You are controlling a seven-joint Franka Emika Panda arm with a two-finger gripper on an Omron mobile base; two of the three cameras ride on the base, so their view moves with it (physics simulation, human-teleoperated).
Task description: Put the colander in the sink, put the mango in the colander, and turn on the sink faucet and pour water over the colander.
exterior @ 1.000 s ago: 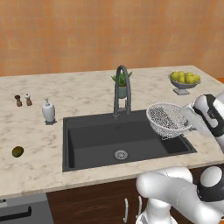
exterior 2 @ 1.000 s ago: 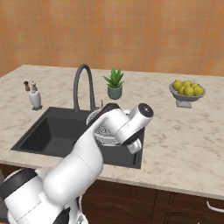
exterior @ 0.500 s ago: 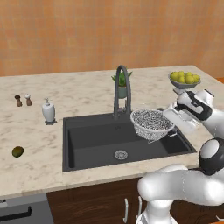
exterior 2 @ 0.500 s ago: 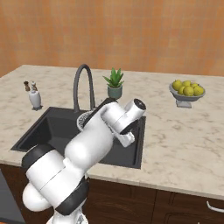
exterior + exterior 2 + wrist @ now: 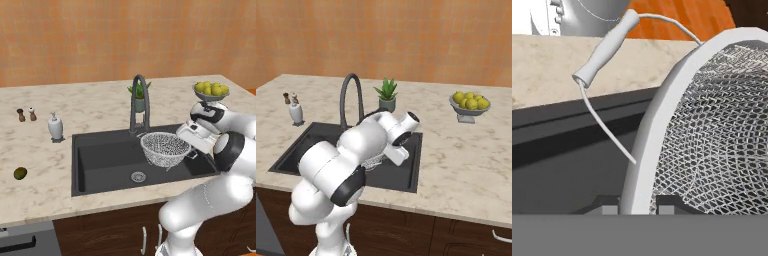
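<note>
Jaws grip the colander (image 5: 165, 147) rim (tilted) above the sink's (image 5: 100, 162) right half.

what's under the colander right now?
The colander, gripped at its rim by the gripper, hangs over the sink; dark basin floor lies below, drain to its left. Floor directly beneath is bare.

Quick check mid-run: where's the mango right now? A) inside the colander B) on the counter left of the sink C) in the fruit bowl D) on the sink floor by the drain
B: the mango lies alone on the counter left of the sink, while the gripper holds the colander over the basin.
</note>
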